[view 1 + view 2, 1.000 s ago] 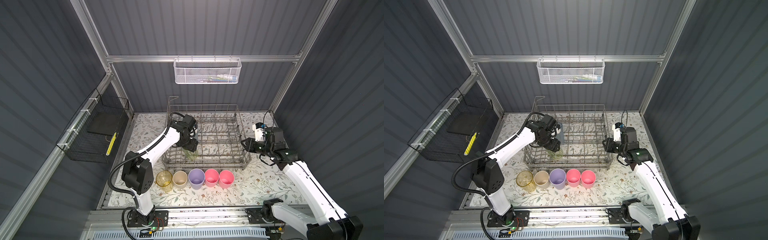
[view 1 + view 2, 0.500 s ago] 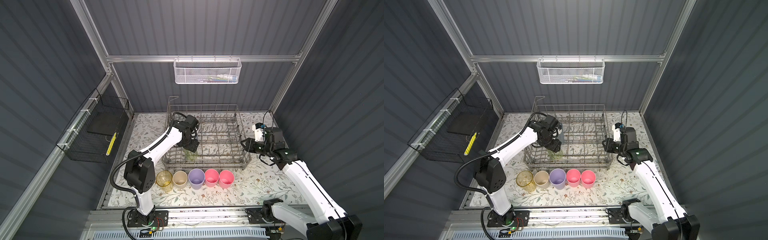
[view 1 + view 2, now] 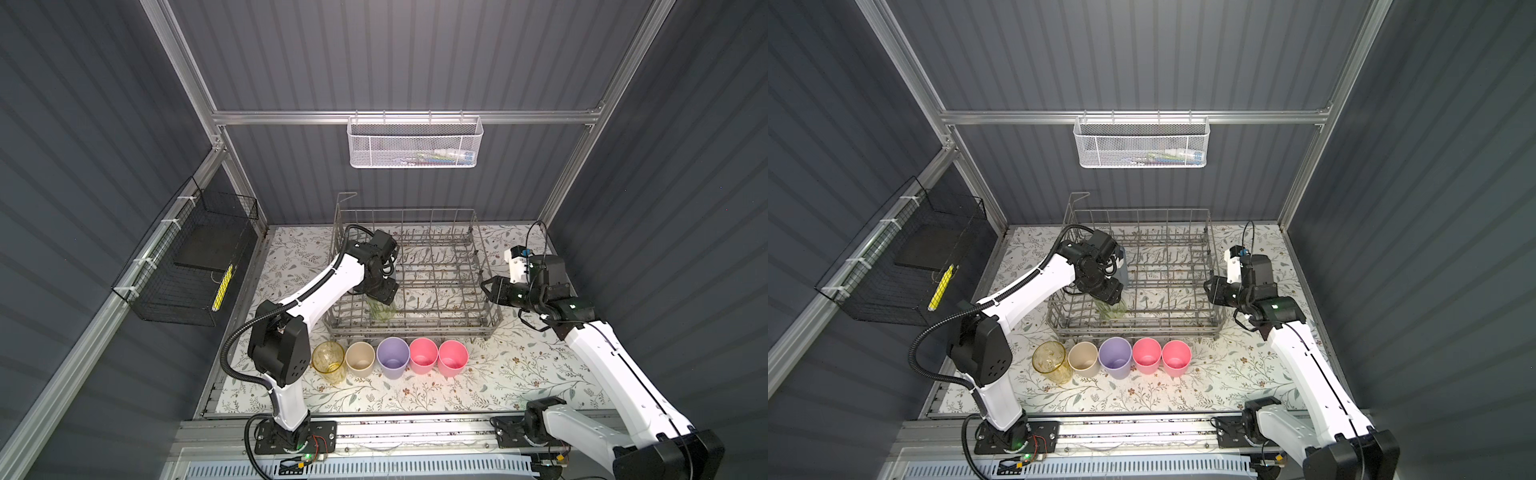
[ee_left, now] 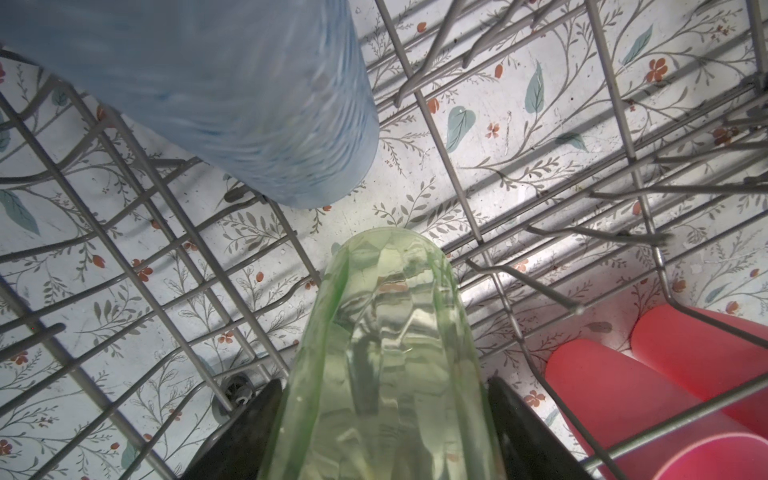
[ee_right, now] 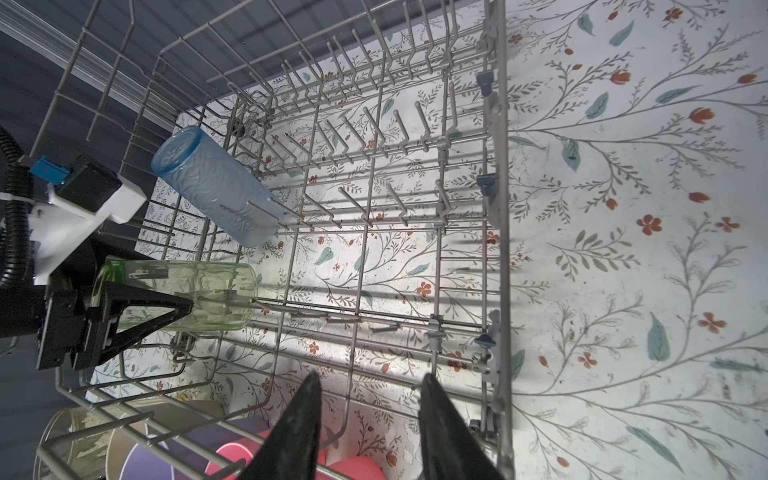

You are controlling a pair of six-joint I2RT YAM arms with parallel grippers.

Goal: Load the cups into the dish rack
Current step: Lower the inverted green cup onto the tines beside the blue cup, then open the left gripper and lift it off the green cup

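So, in both top views I count five cups waiting on the floral tabletop (image 3: 519, 374) before the grey wire dish rack (image 3: 436, 330): clear yellow cup (image 3: 328, 359), beige cup (image 3: 360, 357), lavender cup (image 3: 392, 355) and two pink cups (image 3: 423, 353). On the left wrist view, the left gripper (image 4: 382, 386) clamps the clear green cup (image 4: 386, 299) mouth-down among the rack's tines, near the racked translucent blue-grey cup (image 4: 208, 83). On the right wrist view, my right gripper (image 5: 370, 376) gapes empty at the rack's side; I judge two of seven nearly loaded.

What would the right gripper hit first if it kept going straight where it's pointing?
Probably the dish rack itself: the right gripper aims into it at bare tines on the near side. Depth is unclear.
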